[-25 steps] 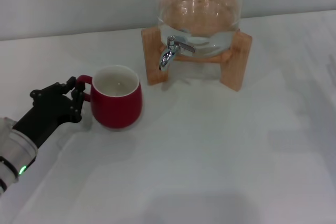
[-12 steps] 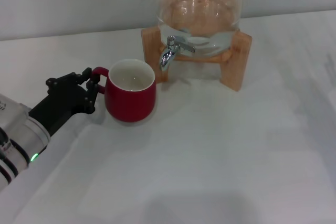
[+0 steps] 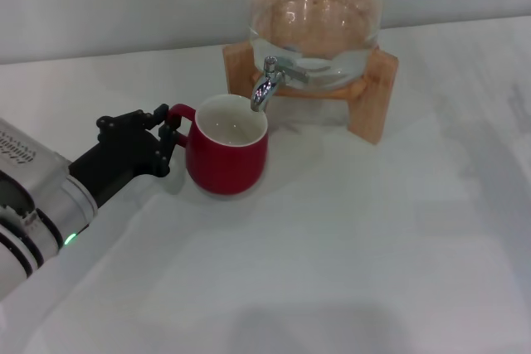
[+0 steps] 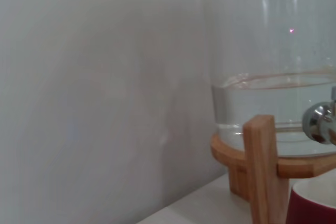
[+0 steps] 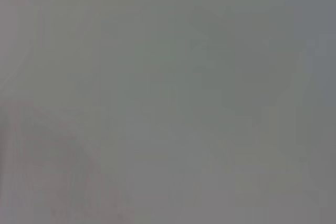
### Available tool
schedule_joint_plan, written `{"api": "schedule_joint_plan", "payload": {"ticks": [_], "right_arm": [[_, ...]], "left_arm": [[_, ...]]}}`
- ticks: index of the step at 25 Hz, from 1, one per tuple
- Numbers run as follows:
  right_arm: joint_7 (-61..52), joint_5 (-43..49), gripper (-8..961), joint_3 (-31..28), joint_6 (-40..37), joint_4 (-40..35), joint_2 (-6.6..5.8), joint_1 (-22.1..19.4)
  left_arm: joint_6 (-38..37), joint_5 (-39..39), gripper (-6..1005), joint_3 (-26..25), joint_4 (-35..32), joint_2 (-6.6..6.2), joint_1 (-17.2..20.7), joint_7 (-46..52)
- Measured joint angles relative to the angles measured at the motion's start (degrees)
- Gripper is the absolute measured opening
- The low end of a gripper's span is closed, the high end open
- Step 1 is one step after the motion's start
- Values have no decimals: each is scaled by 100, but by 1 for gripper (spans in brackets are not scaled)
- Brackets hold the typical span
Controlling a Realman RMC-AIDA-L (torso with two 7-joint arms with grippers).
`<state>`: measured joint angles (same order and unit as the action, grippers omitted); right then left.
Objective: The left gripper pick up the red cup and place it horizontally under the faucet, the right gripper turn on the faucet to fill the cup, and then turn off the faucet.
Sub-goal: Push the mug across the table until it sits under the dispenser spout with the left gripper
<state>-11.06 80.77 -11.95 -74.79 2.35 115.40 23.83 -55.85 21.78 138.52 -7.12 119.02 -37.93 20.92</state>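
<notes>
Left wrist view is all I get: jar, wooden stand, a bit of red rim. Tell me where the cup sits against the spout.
Observer: The red cup is held slightly tipped, its rim's far edge just below the faucet.
Operator: Report the left tool's hold.
Observer: The left gripper, that tool, is shut on the cup's handle.
Operator: Give me the right arm.
Observer: The right gripper appears in no view; its own camera shows only a blank grey field.
</notes>
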Motion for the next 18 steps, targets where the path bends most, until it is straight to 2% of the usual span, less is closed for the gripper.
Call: {"api": "schedule_joint_plan", "payload": {"ticks": [18], "right_arm": [[8, 0, 658, 0, 0, 38, -1, 35]], "left_arm": [[344, -337, 142, 9, -71, 17, -264, 71]]}}
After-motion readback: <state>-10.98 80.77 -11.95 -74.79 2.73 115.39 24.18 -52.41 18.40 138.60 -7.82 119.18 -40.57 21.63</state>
